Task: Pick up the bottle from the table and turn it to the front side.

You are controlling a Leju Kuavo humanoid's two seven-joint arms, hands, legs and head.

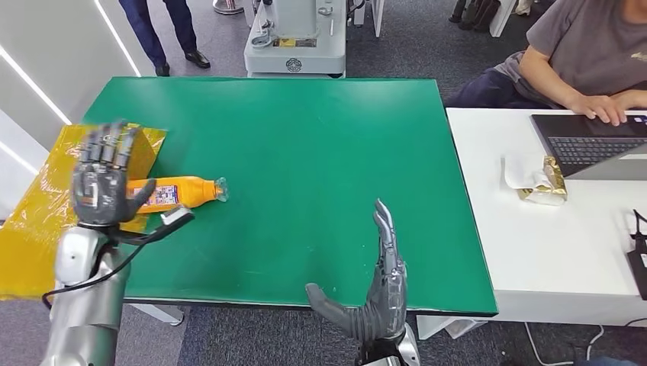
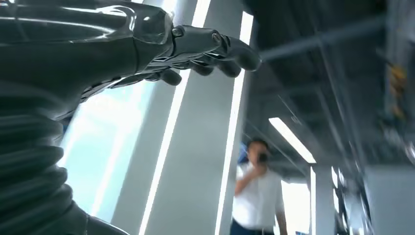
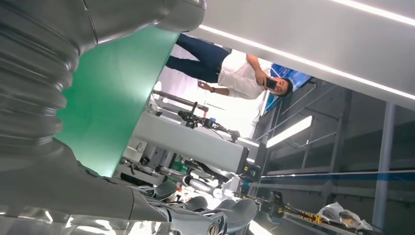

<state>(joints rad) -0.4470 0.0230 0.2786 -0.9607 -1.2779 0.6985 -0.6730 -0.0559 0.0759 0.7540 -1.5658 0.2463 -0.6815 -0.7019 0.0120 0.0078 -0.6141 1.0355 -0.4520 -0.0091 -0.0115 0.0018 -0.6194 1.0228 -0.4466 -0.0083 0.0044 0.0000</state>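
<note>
Here: orange bottle (image 1: 177, 191) lying sideways, label up, on green table (image 1: 320, 152); left hand (image 1: 103, 177), right hand (image 1: 378, 293) spread, empty.

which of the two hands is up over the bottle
The left hand: it is raised, fingers spread, in front of the lying orange bottle. The right hand is at the table's near edge, well apart from it.

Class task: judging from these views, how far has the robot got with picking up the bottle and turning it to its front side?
Done: nothing yet; the orange bottle lies on its side on the green table. In hand: the left robot hand hovers over the bottle's base end, fingers apart, holding nothing. The right robot hand is open near the table's front edge. Left: grasping, lifting, turning.
</note>
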